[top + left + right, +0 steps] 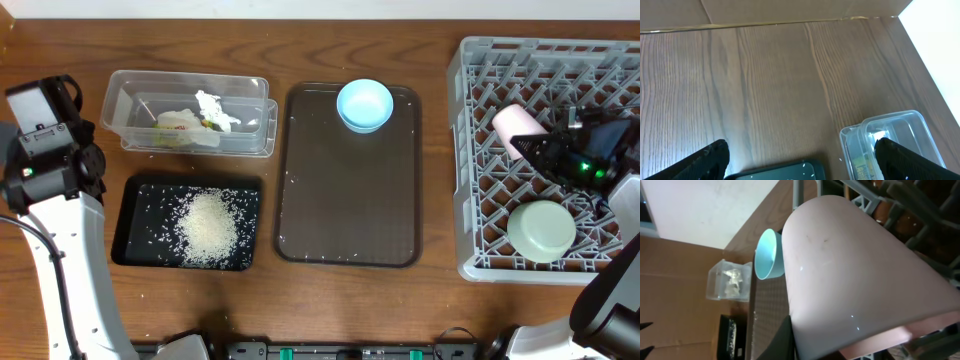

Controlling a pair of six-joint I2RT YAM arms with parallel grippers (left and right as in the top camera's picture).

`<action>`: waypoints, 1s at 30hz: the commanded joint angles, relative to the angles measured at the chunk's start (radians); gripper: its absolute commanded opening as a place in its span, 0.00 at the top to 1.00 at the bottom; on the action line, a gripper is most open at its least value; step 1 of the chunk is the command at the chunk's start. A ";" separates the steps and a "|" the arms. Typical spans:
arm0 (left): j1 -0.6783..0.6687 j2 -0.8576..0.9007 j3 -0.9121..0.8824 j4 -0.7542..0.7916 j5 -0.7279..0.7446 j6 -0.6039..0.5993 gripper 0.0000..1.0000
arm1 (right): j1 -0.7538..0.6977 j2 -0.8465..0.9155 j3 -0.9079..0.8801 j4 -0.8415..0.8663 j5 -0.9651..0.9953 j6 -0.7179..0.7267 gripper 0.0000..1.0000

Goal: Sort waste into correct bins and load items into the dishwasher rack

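Right claw (pixel 540 148) grips pink cup (pixel 516 128) over rack (pixel 480 70). Cup on its side, long way runs 10 to 4 o'clock. Pale-blue bowl (pixel 364 104) at 12 o'clock on brown tray (pixel 345 220), right arm nearer. Left claw (pixel 800 155) spread wide, empty.

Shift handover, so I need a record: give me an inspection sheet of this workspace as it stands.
Surface: wooden table, white specks on serving tray.
Job's things: pink cup and mint-green bowl in rack; pale-blue bowl on serving tray; rice in black tray; tissue, wrapper in clear tub.
Clutter: nothing seen.
Hands: left hand open, empty; right hand at pink cup, grip unclear.
Cables: one dark cable at the left edge.
Surroundings: brown board at left side of table.
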 commanded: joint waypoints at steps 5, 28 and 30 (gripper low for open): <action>0.005 0.002 0.003 -0.003 -0.002 -0.005 0.05 | -0.018 0.047 -0.026 0.007 0.322 0.021 0.96; 0.005 0.002 0.003 -0.003 -0.002 -0.004 0.05 | -0.018 -0.311 0.010 -0.192 0.473 0.138 0.57; 0.005 0.002 0.003 -0.003 -0.002 -0.005 0.05 | -0.016 -0.371 0.014 -0.195 0.471 0.150 0.48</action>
